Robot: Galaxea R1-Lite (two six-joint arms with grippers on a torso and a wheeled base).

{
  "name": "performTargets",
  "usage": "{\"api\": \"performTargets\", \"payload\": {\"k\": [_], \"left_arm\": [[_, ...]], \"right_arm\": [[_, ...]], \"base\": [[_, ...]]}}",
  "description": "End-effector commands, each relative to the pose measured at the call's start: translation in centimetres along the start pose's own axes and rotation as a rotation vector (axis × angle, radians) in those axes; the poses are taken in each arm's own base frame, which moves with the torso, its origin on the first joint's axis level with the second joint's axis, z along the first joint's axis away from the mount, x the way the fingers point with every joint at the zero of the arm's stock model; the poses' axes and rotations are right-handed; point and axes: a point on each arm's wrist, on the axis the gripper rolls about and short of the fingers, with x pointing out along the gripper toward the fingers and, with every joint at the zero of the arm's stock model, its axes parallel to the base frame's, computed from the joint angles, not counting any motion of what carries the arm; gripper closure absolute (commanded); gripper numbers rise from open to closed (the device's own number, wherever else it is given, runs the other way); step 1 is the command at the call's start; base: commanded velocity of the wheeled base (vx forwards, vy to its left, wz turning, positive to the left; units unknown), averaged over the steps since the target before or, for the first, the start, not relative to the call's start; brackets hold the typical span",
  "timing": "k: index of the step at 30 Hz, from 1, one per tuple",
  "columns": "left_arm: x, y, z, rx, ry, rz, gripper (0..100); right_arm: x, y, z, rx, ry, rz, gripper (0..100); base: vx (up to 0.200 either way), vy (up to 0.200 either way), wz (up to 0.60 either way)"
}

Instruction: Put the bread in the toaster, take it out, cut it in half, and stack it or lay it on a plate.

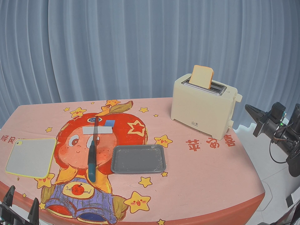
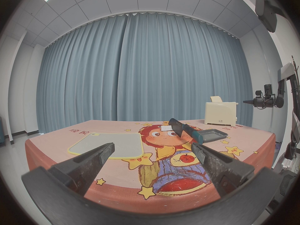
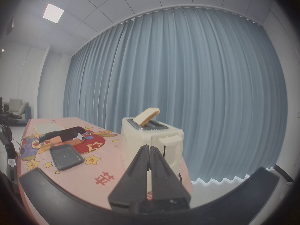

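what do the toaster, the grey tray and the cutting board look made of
Toaster: smooth matte cream shell, probably plastic; the slot rim looks like shiny metal. Tray: dark grey with a dull sheen and pale scuffs, plastic or coated metal, hard to tell. Cutting board: thin, pale grey with a yellow-green edge, likely plastic.

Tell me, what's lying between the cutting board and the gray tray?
A knife with a blue handle lies on the tablecloth between the cutting board and the tray, touching neither; the head view shows it.
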Motion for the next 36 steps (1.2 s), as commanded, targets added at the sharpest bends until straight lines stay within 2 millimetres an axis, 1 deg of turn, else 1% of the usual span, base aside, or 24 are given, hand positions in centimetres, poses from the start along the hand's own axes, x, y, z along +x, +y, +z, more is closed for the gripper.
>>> {"api": "performTargets", "payload": {"k": [1,2,3,24,36], "left_arm": [[0.1,0.0,-0.5,0.0,0.015,0.001,0],[0.1,0.0,-0.5,0.0,0.017,0.0,0],[0.1,0.0,-0.5,0.0,0.015,0.0,0],[0.1,0.0,-0.5,0.0,0.015,0.0,0],[0.1,0.0,-0.5,0.0,0.015,0.001,0]], "right_arm": [[-0.4,0.1,1.5,0.007,-0.059,0.0,100],[-0.4,0.2,1.6,0.013,-0.06,0.0,100],[-0.5,0.2,1.5,0.013,-0.059,0.0,0],[0.0,0.7,2.4,0.047,-0.092,0.011,0],[-0.4,0.9,2.6,0.064,-0.092,0.015,0]], "base": [[0.0,0.0,0.0],[0.0,0.0,0.0],[0.0,0.0,0.0],[0.0,0.0,0.0],[0.0,0.0,0.0]]}}
